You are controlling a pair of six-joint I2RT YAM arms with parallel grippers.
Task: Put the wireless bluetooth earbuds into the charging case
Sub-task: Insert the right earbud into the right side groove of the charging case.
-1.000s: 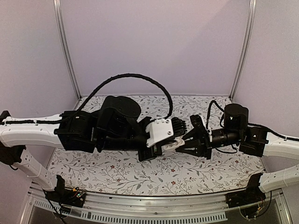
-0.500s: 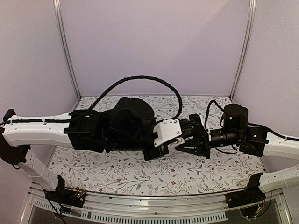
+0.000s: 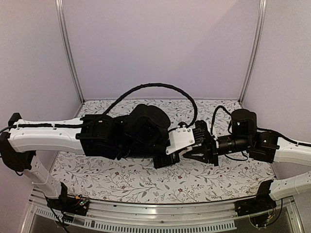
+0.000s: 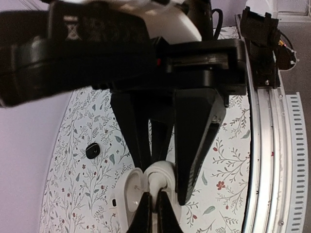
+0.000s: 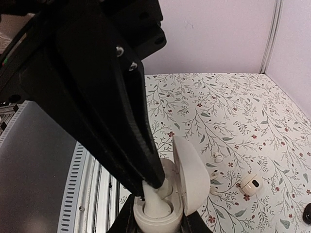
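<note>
Though half behind the left end effector (image 5: 153,184), earbud (image 5: 160,196) inside open case (image 5: 192,178).

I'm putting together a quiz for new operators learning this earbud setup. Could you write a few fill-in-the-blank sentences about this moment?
The right gripper is shut on the white charging case, whose lid stands ___.
The left gripper touches a ___ earbud at the case's opening.
The table has a ___ pattern.
Missing words: open; white; floral.
</note>
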